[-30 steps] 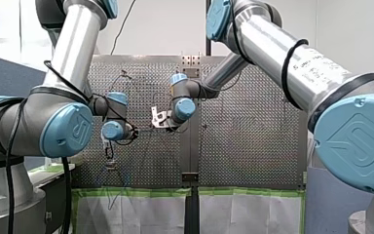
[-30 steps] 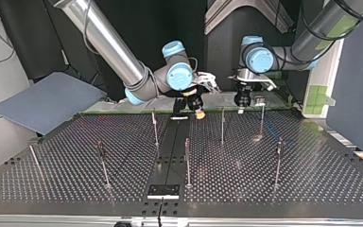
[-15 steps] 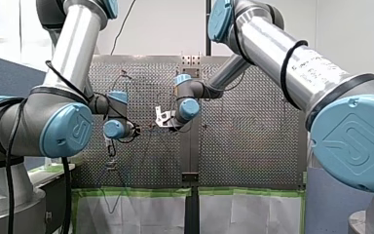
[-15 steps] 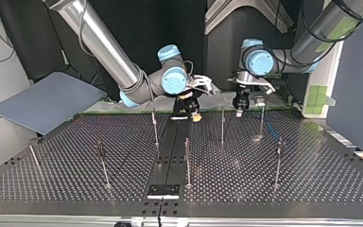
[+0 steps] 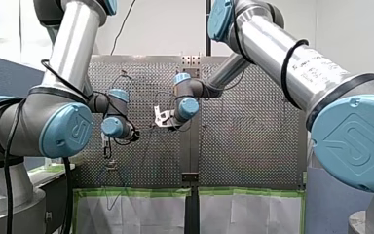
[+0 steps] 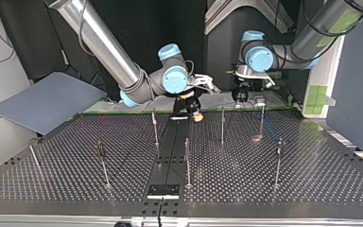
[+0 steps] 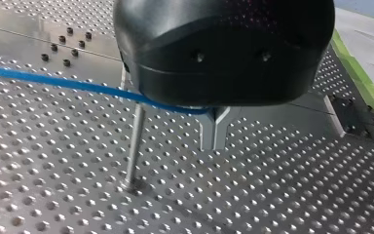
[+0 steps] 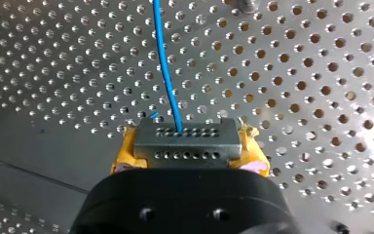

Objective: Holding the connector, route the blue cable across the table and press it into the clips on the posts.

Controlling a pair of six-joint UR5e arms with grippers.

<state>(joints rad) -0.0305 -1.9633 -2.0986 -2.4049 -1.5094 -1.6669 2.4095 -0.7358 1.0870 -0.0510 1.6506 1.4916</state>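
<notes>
Raised left gripper (image 7: pixel 214 132), pinched on thin blue cable (image 7: pixel 78 86); right gripper (image 8: pixel 187 151) clamped on grey perforated metal connector (image 8: pixel 185 139). Likely lifting for clipping.

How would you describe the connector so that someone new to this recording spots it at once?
Over the perforated table, find my right gripper, the one with yellow pads. Clamped between those pads is the connector: a grey block with two rows of tiny holes and the blue cable plugged into it, unlike the thin upright posts around.
</notes>
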